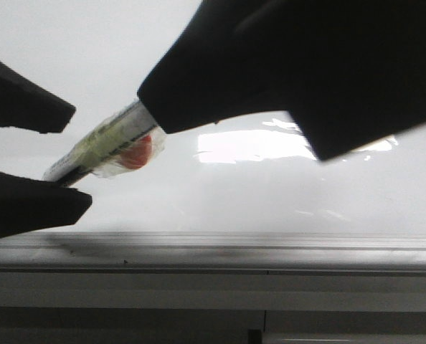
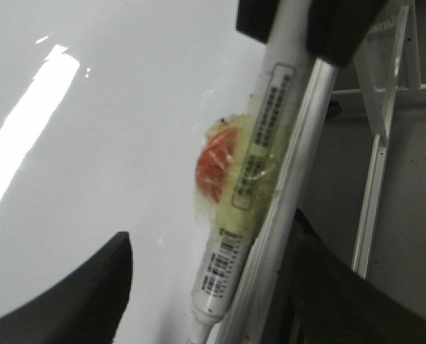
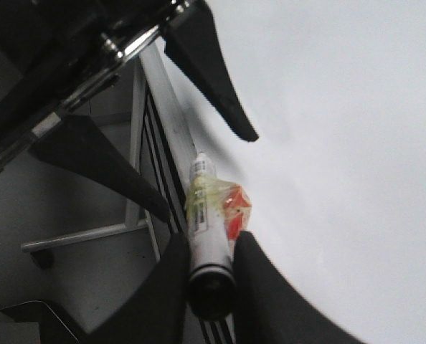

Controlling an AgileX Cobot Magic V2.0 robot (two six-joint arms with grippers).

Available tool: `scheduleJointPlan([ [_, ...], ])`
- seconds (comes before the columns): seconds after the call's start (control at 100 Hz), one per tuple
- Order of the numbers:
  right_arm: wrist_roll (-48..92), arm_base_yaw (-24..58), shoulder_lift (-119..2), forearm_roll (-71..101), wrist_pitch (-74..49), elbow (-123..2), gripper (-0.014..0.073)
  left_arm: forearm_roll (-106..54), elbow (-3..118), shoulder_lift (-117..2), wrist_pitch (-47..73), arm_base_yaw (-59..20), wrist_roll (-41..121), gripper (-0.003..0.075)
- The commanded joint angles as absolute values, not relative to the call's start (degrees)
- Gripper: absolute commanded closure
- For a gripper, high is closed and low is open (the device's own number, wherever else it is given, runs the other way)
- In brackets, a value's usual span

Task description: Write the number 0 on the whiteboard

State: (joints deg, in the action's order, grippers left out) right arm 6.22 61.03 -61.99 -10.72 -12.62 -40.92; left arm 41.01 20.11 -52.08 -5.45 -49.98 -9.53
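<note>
The whiteboard (image 1: 285,204) fills the front view, with its grey edge rail (image 1: 213,251) along the near side. No number 0 shows on it in any view. My right gripper (image 1: 155,107) is shut on a white marker (image 1: 102,143) wrapped in yellowish tape with a red patch, held slanted over the board. The right wrist view shows the marker's (image 3: 206,215) dark rear end clamped in the right gripper (image 3: 211,251). My left gripper (image 1: 80,158) is open, its fingers either side of the marker's tip end without touching it; the left wrist view shows the gripper (image 2: 211,247) and marker (image 2: 256,179) the same way.
A bright white glare patch (image 1: 249,147) lies on the board under the right gripper. The board's edge rail (image 2: 299,165) runs alongside the marker. A white metal frame (image 2: 374,179) and dark floor lie beyond the board's edge.
</note>
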Motion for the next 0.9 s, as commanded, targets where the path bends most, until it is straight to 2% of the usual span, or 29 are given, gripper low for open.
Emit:
scheduleJointPlan([
  [0.0,6.5,60.8,-61.1,-11.3,-8.9,-42.9,0.0669,39.5,21.7,-49.6,-8.1,-50.6,-10.3,0.0216],
  [0.13,6.5,60.8,-61.1,-11.3,-8.9,-42.9,0.0669,39.5,21.7,-44.9,-6.6,-50.6,-10.3,0.0230],
  [0.29,6.6,60.8,-61.5,-11.4,-5.7,-42.9,0.0668,35.4,21.7,-35.6,1.0,-50.6,-10.3,0.0230],
  [0.36,6.6,60.8,-61.6,-13.5,-6.0,-42.9,0.0668,32.6,21.7,-30.9,2.9,-50.6,-10.3,0.0267],
  [0.41,6.6,60.8,-61.5,-14.3,-7.8,-42.9,0.0668,31.9,21.7,-27.6,4.3,-50.6,-10.3,0.0332],
  [0.45,6.6,60.8,-61.4,-14.1,-8.5,-42.9,0.0668,31.9,21.7,-25.0,5.7,-50.3,-10.3,0.0419],
  [0.56,6.2,60.8,-61.4,-13.9,-8.6,-42.9,0.0668,32.3,21.7,-19.4,9.6,-49.8,-10.3,0.0741],
  [0.89,-2.1,59.7,-57.5,-13.9,-8.7,-42.9,0.0667,32.2,21.7,-14.7,14.5,-45.0,-15.2,0.0740],
])
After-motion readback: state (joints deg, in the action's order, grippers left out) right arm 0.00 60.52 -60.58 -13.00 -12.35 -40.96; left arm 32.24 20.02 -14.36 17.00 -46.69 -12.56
